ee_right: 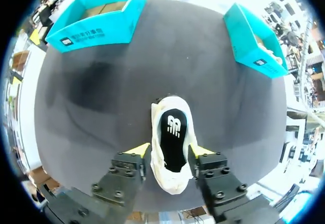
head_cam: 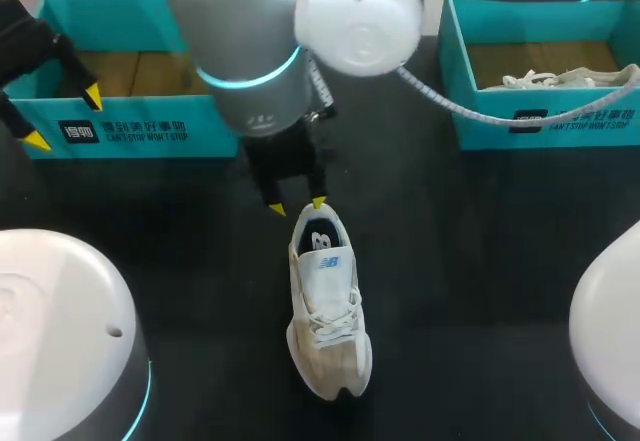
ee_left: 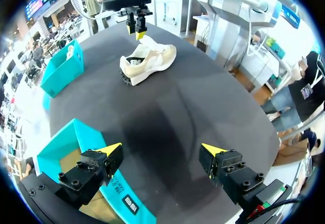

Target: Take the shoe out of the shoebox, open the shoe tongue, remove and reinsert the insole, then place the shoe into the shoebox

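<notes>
Straddling the heel of the cream mesh lace-up shoe [head_cam: 327, 301], stood on the black tabletop [head_cam: 480, 261], the right gripper [head_cam: 297, 205] is half open, closing. The black insole [ee_right: 173, 137] should be pinched at its heel edge. Left gripper [ee_left: 160, 155] released, empty.

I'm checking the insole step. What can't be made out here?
Insole forepart: all views, hidden under the shoe's tongue.
Whether the right end effector touches the heel: every view leaves the height gap unclear.
Left box interior: head view, partly behind the right arm.
</notes>
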